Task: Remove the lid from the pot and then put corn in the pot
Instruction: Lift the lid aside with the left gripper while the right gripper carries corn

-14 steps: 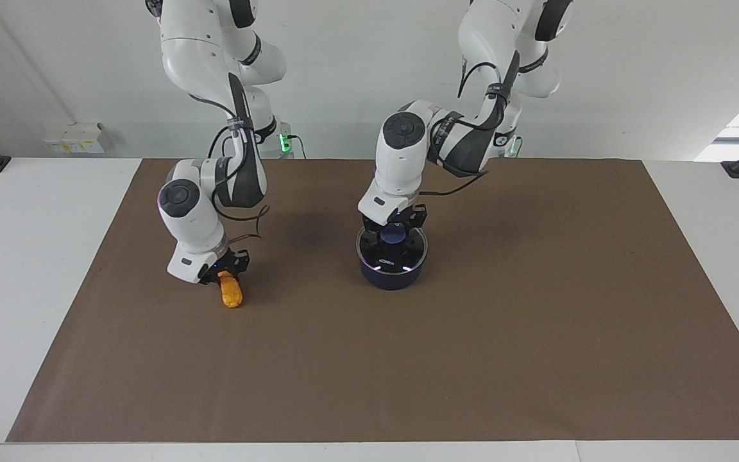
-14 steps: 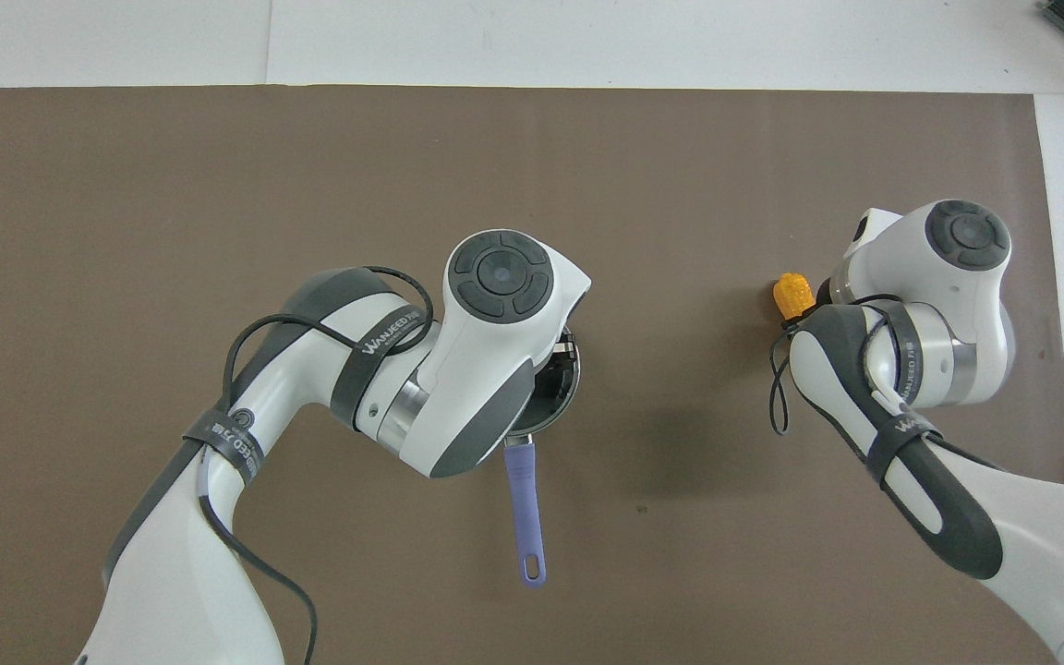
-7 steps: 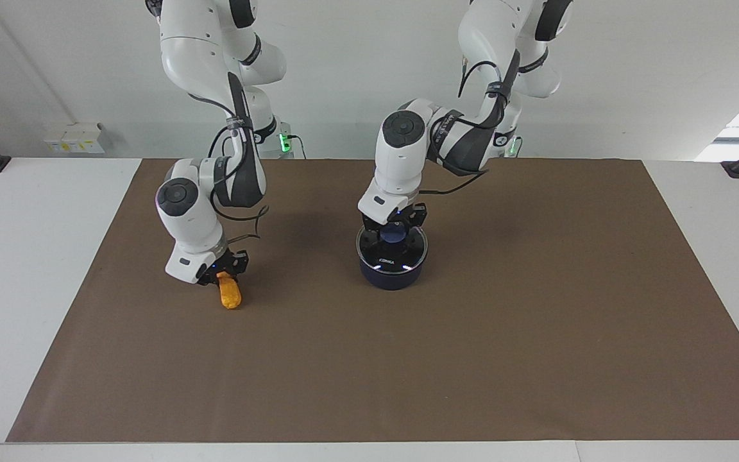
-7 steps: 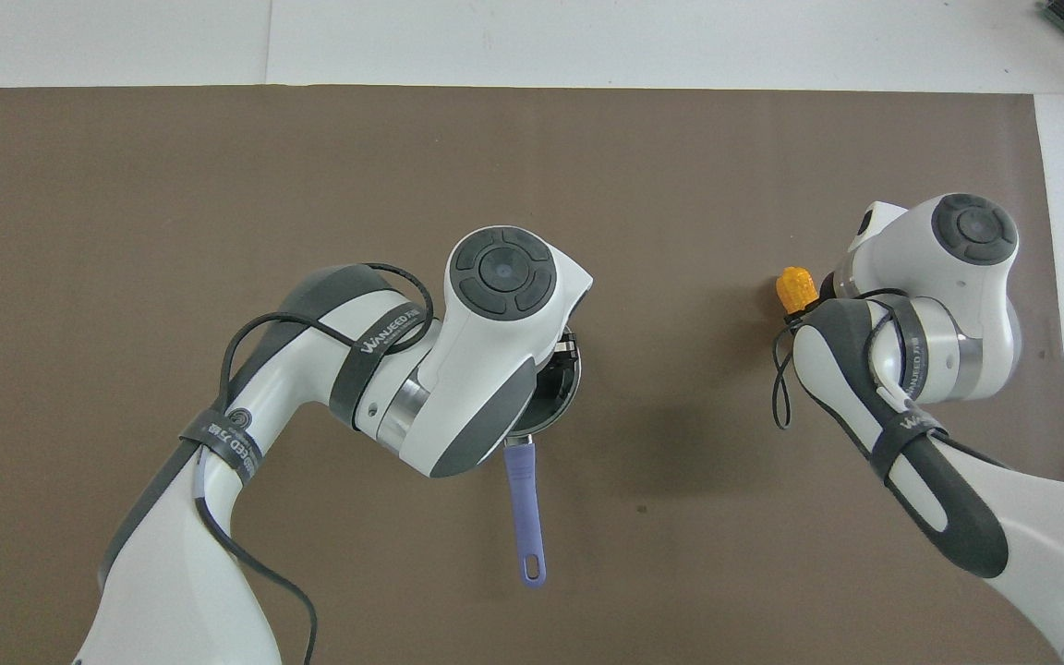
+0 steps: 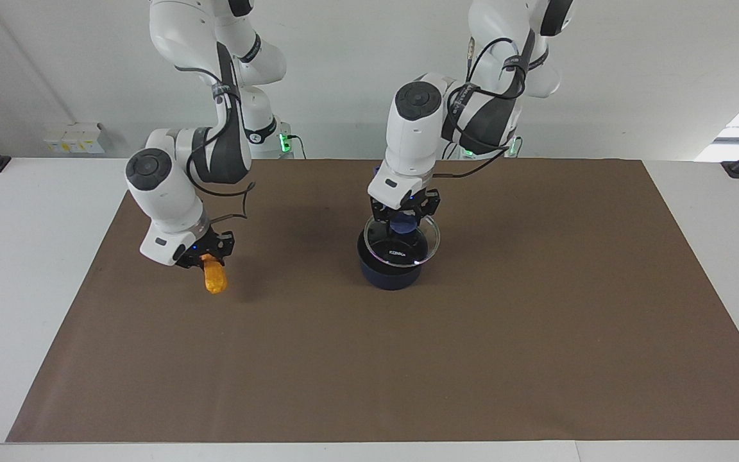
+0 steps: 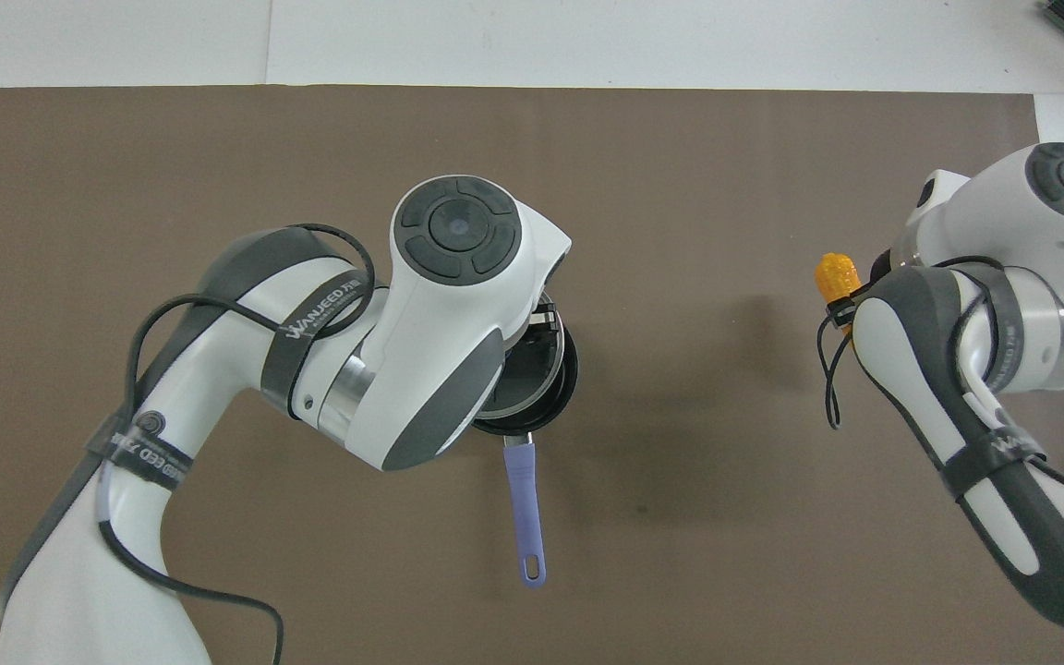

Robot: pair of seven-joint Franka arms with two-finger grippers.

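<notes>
Brown mat [image 5: 536,321] covers white table [image 5: 23,256]; pale wall [image 5: 632,77].

The pot [image 5: 390,273] is showing dark navy blue; the lid [image 5: 403,247] clear with a blue knob; the corn [image 5: 215,278] orange-yellow; the mat [image 5: 472,359] plain brown.

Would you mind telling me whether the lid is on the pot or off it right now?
Off. The left gripper holds the lid by its knob, raised and tilted above the pot, whose rim shows below it.
</notes>
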